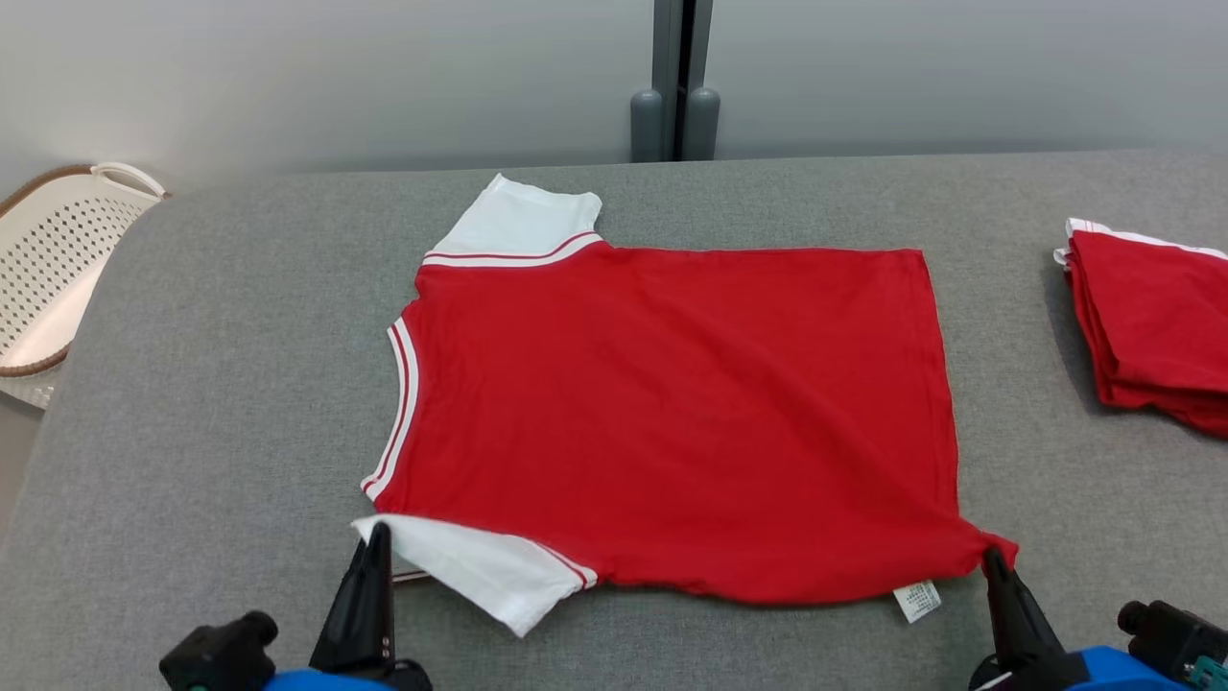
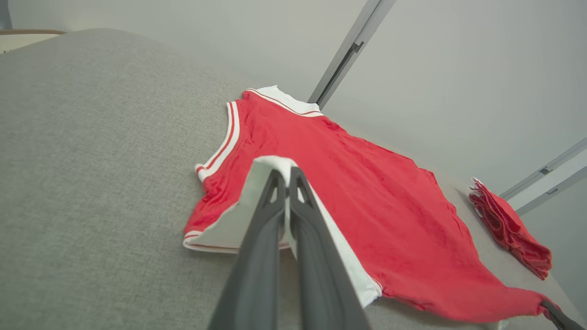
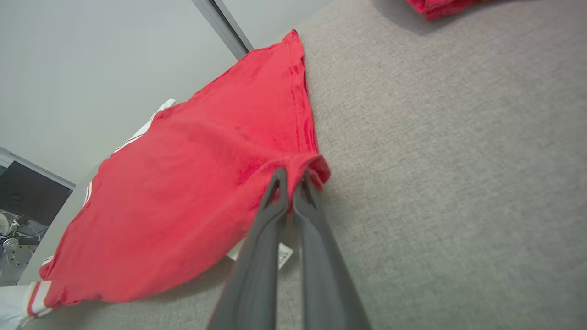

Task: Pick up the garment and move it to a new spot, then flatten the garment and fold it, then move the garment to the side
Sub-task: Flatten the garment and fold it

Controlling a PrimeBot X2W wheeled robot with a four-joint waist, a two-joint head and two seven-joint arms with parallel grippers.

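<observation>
**Both grips shallow: slip and skew risks noted**

Head view: the red cloth T-shirt with white striped sleeves lay spread flat mid-way across the grey fabric-covered desk. The left fingers were closed on its near white sleeve, the right fingers on its near hem corner.

Left wrist view: only the sleeve's edge was pinched, so it could slip free on lifting.

Right wrist view: the corner was bunched, so an uneven pull could skew the fold.

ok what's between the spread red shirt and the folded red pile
Only bare grey fabric tabletop separates the red white-sleeved shirt from the folded red garment pile, per the head view.
</observation>
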